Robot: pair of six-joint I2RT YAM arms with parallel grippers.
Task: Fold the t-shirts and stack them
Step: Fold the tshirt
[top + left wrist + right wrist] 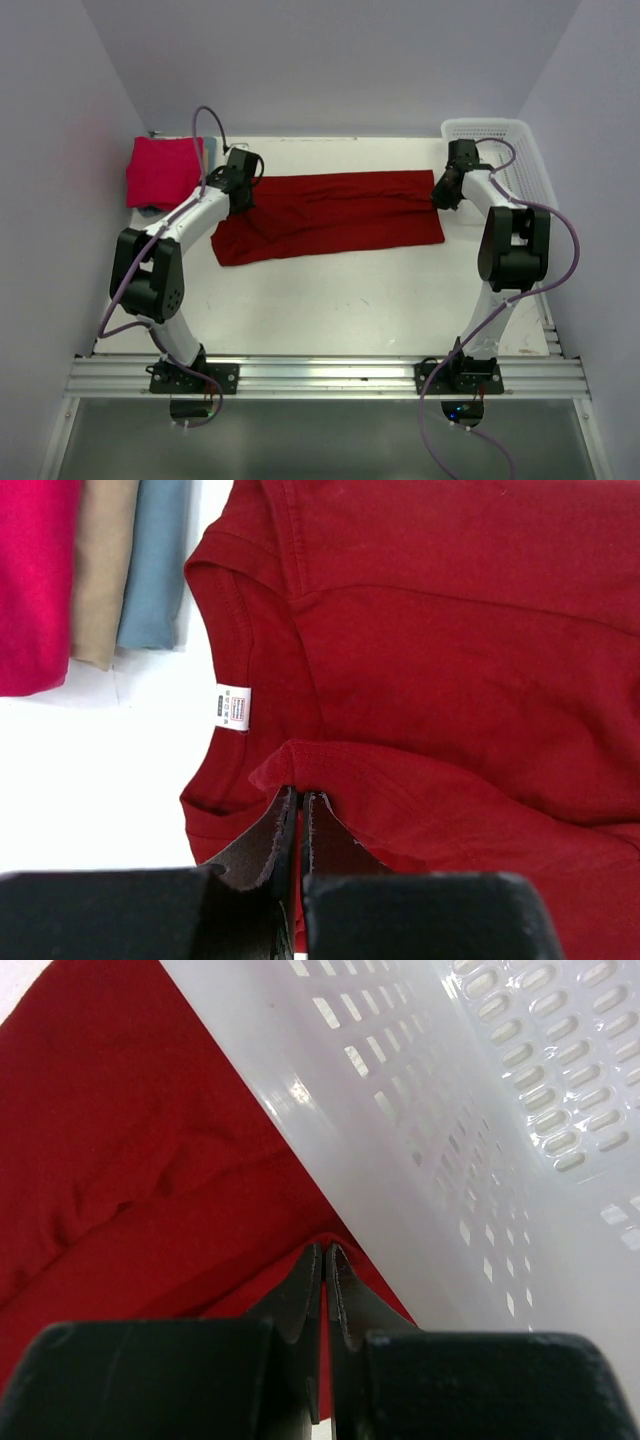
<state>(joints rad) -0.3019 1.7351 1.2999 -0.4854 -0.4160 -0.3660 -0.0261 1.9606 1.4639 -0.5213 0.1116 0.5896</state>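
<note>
Left gripper (300,815), nearest the left wrist camera: jaws drawn to a slit, pinching a raised fold of the dark crimson t-shirt (450,660) just below the collar, near the white neck label (233,706). Right gripper (326,1265): jaws likewise closed on the shirt's opposite end, hard beside the wall of the white mesh basket (470,1130).

The shirt lies lengthwise across the far half of the surface (350,300), doubled over and spanning between both arms. The stack sits at far left: pinkish-red t-shirt (162,170) uppermost, with the edges of a tan cloth (103,570) and the blue-grey t-shirt (155,560) showing.

Assessment: the cloth is light, limp and not fragile, and is unlikely to slip from a firm pinch. It will sag and crease wherever unsupported. It is best held at stitched edges, collar and hem, with both ends carried level.
</note>
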